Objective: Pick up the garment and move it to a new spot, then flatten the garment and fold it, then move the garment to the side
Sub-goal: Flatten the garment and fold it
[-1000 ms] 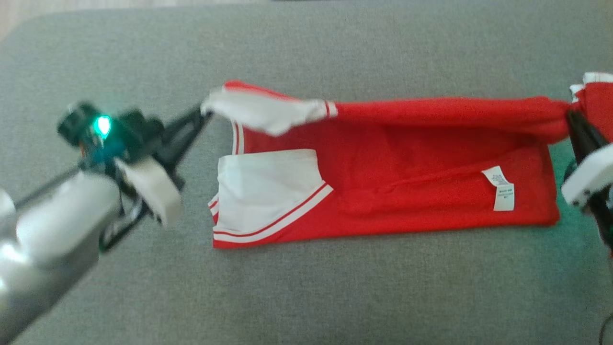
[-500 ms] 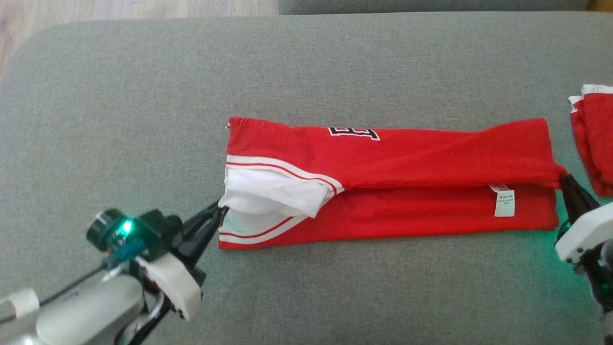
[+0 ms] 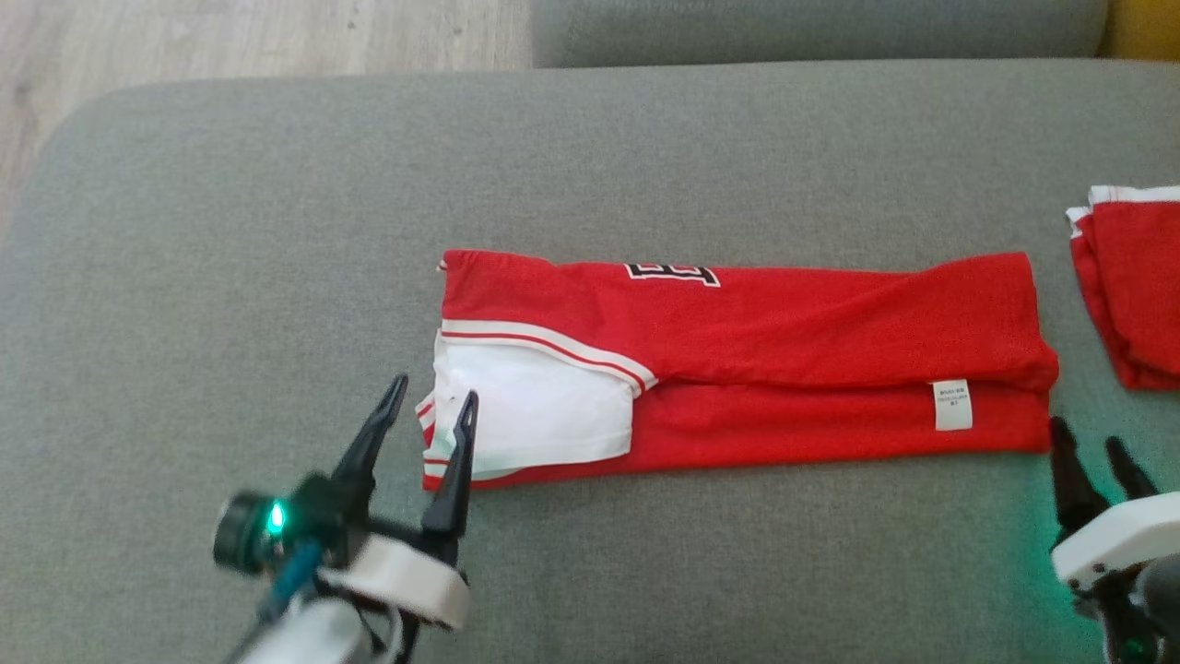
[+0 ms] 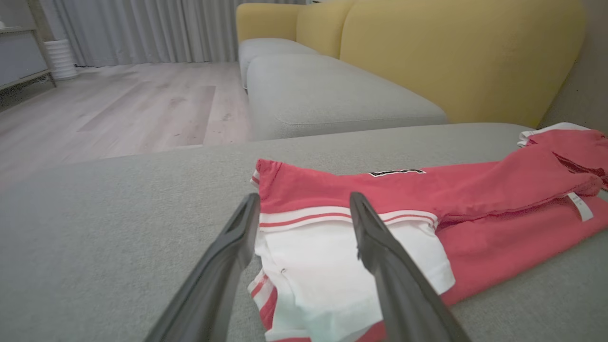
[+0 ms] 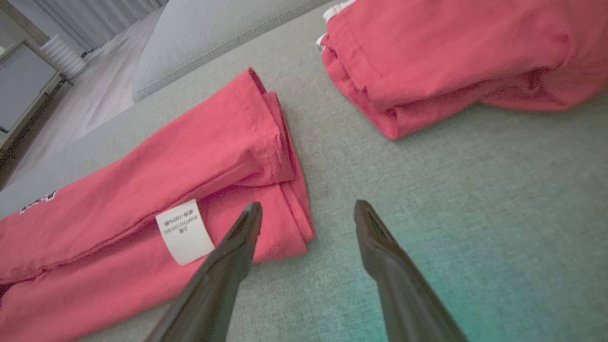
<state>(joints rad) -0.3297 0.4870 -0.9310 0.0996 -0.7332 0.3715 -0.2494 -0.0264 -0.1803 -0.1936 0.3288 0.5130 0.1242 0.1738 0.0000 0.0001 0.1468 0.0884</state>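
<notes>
Grey sofa cushion (image 3: pixel 645 138) is the work surface, with wood floor (image 3: pixel 230 37) past its far left corner. Mid-cushion lies the garment (image 3: pixel 784 323), red, flat, folded lengthwise into a long strip. It has a white sleeve (image 3: pixel 535 406) at its left end, a care label (image 3: pixel 952 406) near its right end and black lettering (image 3: pixel 673 273) at the far edge.

At the sleeve end, the left gripper (image 3: pixel 435 387) has its fingers spread and holds nothing. Head view puts one finger over the sleeve edge and the other over bare cushion. Left wrist view adds the striped trim between the tips, plus a yellow sofa back (image 4: pixel 451 57) and curtains (image 4: pixel 142 28) behind.

Just off the near right corner, the right gripper (image 3: pixel 1086 433) is also spread and empty. Right wrist view has one finger over that corner by the label, the other over cushion. Cannot tell whether either gripper touches the cloth.

Apart at the right sits a second red garment (image 3: pixel 1129 286); right wrist view shows its stacked folds.
</notes>
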